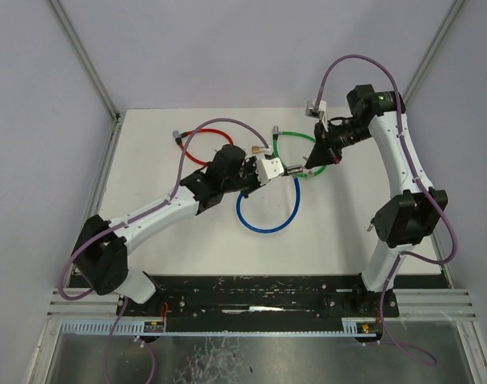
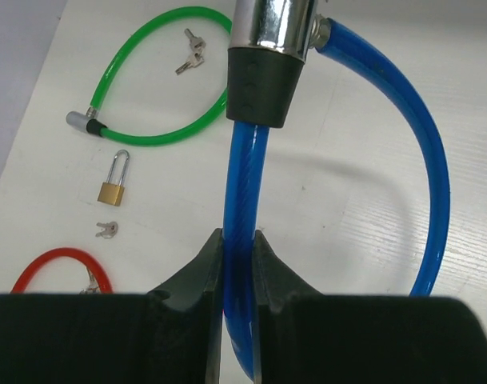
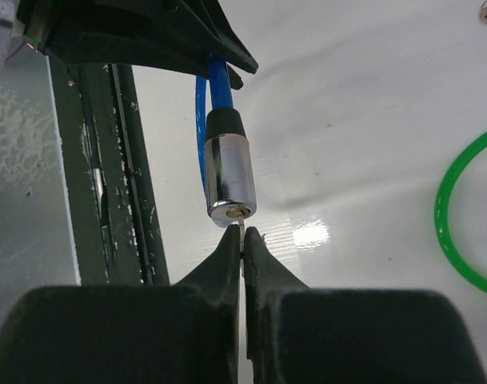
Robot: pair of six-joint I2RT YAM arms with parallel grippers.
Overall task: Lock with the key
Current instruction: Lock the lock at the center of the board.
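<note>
Blue cable lock (image 2: 241, 184): held up off the table, about mid-table between the two arms. Its loop droops toward the surface; I cannot tell whether it touches.

Left claw (image 2: 237, 236): clenched on the blue cable just below the black collar.

Right claw (image 3: 242, 234): pinched tight on the key (image 3: 241, 226). The blade tip sits in the keyway on the end face of the chrome lock cylinder (image 3: 229, 180).

Progress (judgement):
- Done: lock braced, key gripped and lined up, tip entered.
- The cable's free end seems to go into the side of the cylinder, so the loop is probably closed.
- Left: push the blade fully home (depth unclear), turn it to lock, draw the key out.
- Bolt state cannot be read from here.

Surface: white table (image 1: 347, 232) with mild glare near the cylinder. On it, well apart from the work:
- green cable lock (image 2: 159, 142)
- red cable lock (image 2: 59, 254)
- brass padlock (image 2: 110, 192)
- key pair (image 2: 191, 52) inside the green loop
- small keys (image 2: 105, 230) just beside the padlock

Room: plain pale wall panels (image 1: 227, 48) with metal corner posts. A black rail (image 1: 251, 288) runs along the near edge under the arm bases.
</note>
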